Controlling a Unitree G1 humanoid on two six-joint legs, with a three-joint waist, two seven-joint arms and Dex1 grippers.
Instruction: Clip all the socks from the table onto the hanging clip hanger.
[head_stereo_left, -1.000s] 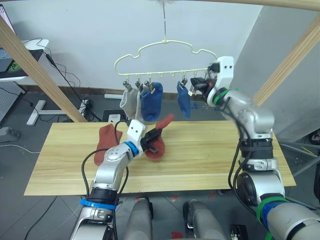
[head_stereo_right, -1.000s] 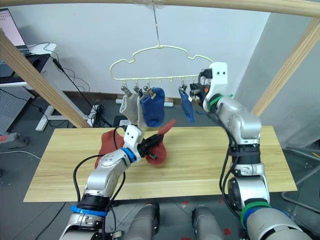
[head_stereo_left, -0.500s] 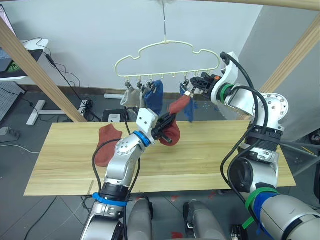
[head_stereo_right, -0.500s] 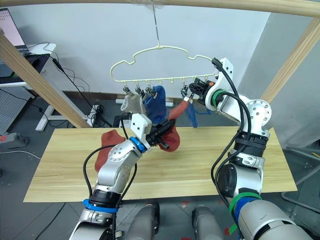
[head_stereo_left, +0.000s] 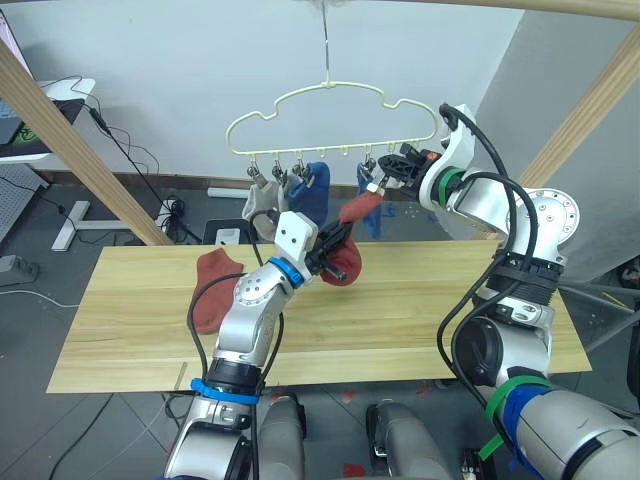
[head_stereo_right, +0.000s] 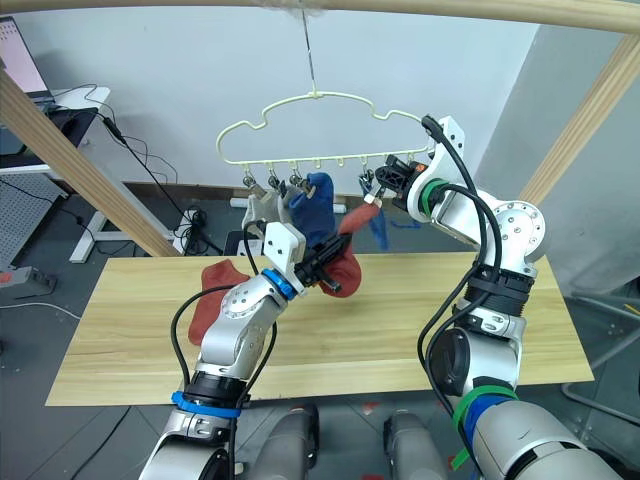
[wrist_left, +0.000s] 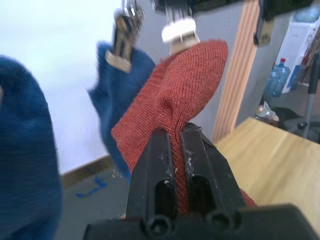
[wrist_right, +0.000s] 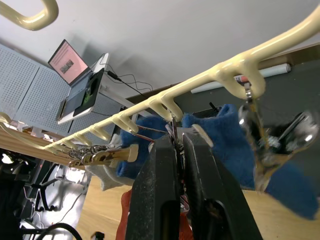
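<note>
One rust-red sock (head_stereo_left: 345, 255) is being lifted by the closed left tool (head_stereo_left: 322, 252) to the clip hanger (head_stereo_left: 330, 120), so the right tool (head_stereo_left: 385, 178), seemingly pinching a clip (head_stereo_left: 372, 187), can catch its cuff; another sock (head_stereo_left: 212, 288) is lying on the counter (head_stereo_left: 420, 310).

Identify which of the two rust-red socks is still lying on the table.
The rust-red sock on the table's left part, lying flat and untouched. The other red sock is lifted off the table, pinched in the left hand.
</note>
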